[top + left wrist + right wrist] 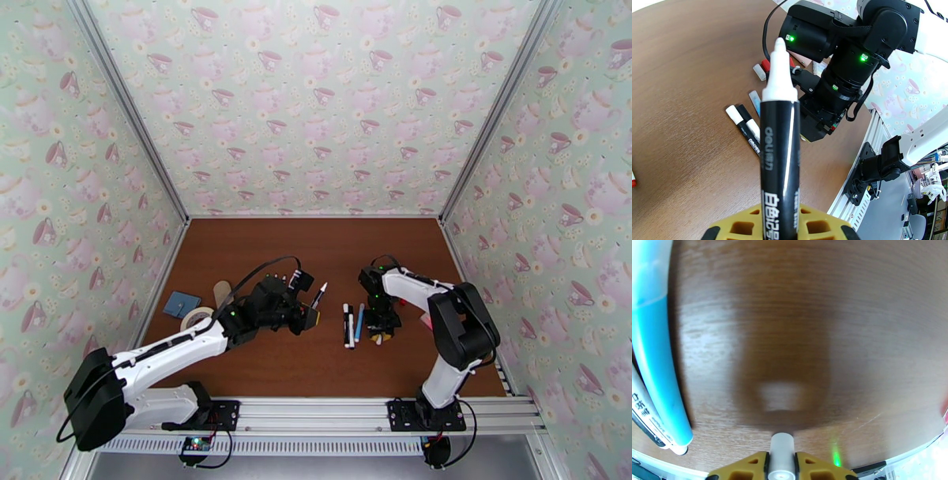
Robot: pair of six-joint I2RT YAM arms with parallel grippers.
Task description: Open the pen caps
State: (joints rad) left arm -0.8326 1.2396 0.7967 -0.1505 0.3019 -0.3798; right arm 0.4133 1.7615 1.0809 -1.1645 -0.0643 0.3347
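Cap work on one pen looks finished: the left gripper [310, 314] is clamped around the lower barrel of a black pen [779, 158], holding it clear of the table [316, 245] with its bare white tip pointing up and away. Across from it, the right gripper [782, 467] points straight down, low over the wood, its yellow fingers pinched on a small pale cap [782, 445]. To my eye the step in hand is setting that cap down. Just beside the right gripper lie a blue pen [655, 358] and two black-and-white pens [746, 130], side by side; I cannot tell whether they are capped. A loose clear cap [759, 72] sits a little beyond them. The next move, as I judge it, calls for the right fingers to part over the bare patch without nudging the blue pen, and for the left to lay its open pen down apart from the row.
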